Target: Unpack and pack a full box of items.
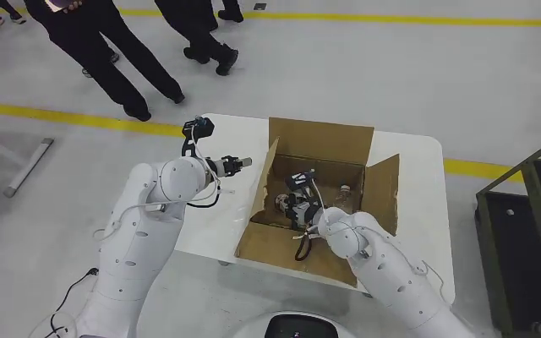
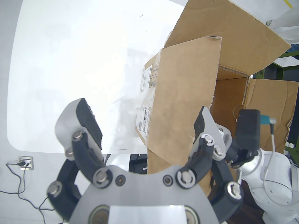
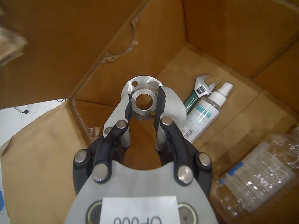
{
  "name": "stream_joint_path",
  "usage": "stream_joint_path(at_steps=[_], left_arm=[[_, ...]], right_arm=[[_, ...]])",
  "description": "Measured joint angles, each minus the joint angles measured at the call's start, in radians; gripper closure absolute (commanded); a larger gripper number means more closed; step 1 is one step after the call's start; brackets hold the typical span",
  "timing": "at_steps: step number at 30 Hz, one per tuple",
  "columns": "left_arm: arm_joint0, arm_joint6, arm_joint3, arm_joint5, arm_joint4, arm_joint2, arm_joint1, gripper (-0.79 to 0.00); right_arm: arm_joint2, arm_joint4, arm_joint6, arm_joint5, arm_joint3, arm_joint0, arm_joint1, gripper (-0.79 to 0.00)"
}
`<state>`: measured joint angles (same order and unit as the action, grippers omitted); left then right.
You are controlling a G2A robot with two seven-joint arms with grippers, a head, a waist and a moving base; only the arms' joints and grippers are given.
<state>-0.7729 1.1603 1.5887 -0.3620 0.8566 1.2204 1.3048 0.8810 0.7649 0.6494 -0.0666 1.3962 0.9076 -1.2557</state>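
Right tool [image 3: 144, 100] clamped on the hub of the metal flange [image 3: 140, 82] inside the box [image 3: 70, 36], wrench [image 3: 201, 89] and spray bottle [image 3: 205, 110] lying beyond its tips; best lifted straight up, grip firm, clear of the walls; left tool [image 2: 142, 108] gapes wide, empty, outside over the worktop [image 2: 70, 47].

The brown cardboard box [image 1: 325, 139] sits on the white table [image 1: 418, 182], right of my left pincer [image 1: 241, 162]. Inside it, my right pincer [image 3: 144, 101] grips a round steel flange [image 3: 140, 82], with a green-handled wrench [image 3: 198, 89] beside a white spray bottle [image 3: 205, 110].
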Motion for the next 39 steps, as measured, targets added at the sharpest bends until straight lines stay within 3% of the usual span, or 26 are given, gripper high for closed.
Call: stream_joint_path(at_steps=[9,21,22,23,25,26,27,37,38,39], left_arm=[[0.0,0.0,0.0,0.0,0.0,0.0,0.0,-0.785],[0.0,0.0,0.0,0.0,0.0,0.0,0.0,-0.785],[0.0,0.0,0.0,0.0,0.0,0.0,0.0,-0.785],[0.0,0.0,0.0,0.0,0.0,0.0,0.0,-0.785],[0.0,0.0,0.0,0.0,0.0,0.0,0.0,-0.785],[0.0,0.0,0.0,0.0,0.0,0.0,0.0,-0.785],[0.0,0.0,0.0,0.0,0.0,0.0,0.0,-0.785],[0.0,0.0,0.0,0.0,0.0,0.0,0.0,-0.785],[0.0,0.0,0.0,0.0,0.0,0.0,0.0,-0.785],[0.0,0.0,0.0,0.0,0.0,0.0,0.0,-0.785]], right_arm=[[-0.11,-0.031,0.092,-0.093,-0.207,-0.144,-0.065,0.0],[-0.211,-0.067,0.126,-0.093,-0.437,-0.272,-0.149,0.0],[-0.215,-0.069,0.124,-0.091,-0.45,-0.278,-0.155,-0.095],[-0.22,-0.073,0.123,-0.087,-0.468,-0.286,-0.162,-0.308],[-0.225,-0.079,0.121,-0.078,-0.493,-0.297,-0.171,-0.489],[-0.227,-0.081,0.119,-0.074,-0.504,-0.302,-0.175,-0.72],[-0.23,-0.083,0.117,-0.068,-0.517,-0.308,-0.181,-0.785],[-0.193,-0.098,0.064,-0.014,-0.533,-0.325,-0.191,-0.767],[-0.183,-0.097,0.058,-0.007,-0.522,-0.324,-0.188,-0.677],[-0.166,-0.093,0.052,0.0,-0.503,-0.319,-0.181,-0.428]])
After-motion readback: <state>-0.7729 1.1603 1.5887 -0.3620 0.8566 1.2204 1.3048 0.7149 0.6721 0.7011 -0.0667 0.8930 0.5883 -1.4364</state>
